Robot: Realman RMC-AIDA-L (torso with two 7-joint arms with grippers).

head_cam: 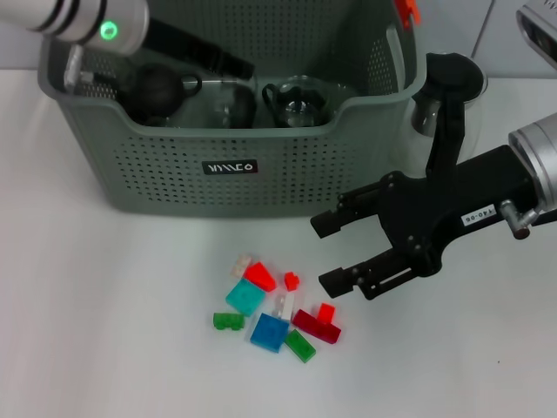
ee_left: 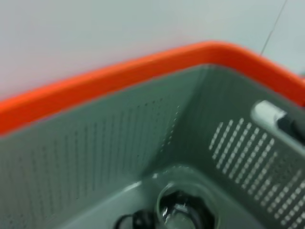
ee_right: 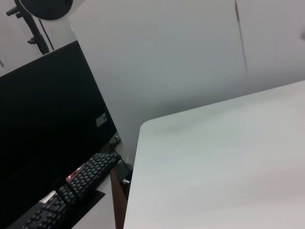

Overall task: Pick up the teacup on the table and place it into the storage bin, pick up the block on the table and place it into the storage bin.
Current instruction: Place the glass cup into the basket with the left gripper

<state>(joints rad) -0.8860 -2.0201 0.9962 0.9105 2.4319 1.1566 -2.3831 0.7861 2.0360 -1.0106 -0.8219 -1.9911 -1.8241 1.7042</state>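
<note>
The grey-green storage bin [head_cam: 174, 165] stands at the back of the white table. Inside it lie a clear glass teacup [head_cam: 300, 104], a second glassy cup [head_cam: 231, 106] and a dark round teapot [head_cam: 158, 91]. The left wrist view looks down into the bin [ee_left: 119, 138] at a glass teacup [ee_left: 183, 210] on its floor. My left arm [head_cam: 196, 48] reaches into the bin from the back left. Several small blocks lie in front of the bin, among them a red block [head_cam: 259, 276], a teal block [head_cam: 244, 298] and a blue block [head_cam: 269, 332]. My right gripper [head_cam: 329, 252] hangs open and empty just right of the pile.
A glassy object [head_cam: 424, 113] stands beside the bin's right wall, half hidden by my right arm. The right wrist view shows a table corner [ee_right: 143, 126], with a dark monitor [ee_right: 47, 124] and a keyboard [ee_right: 71, 191] beyond the edge.
</note>
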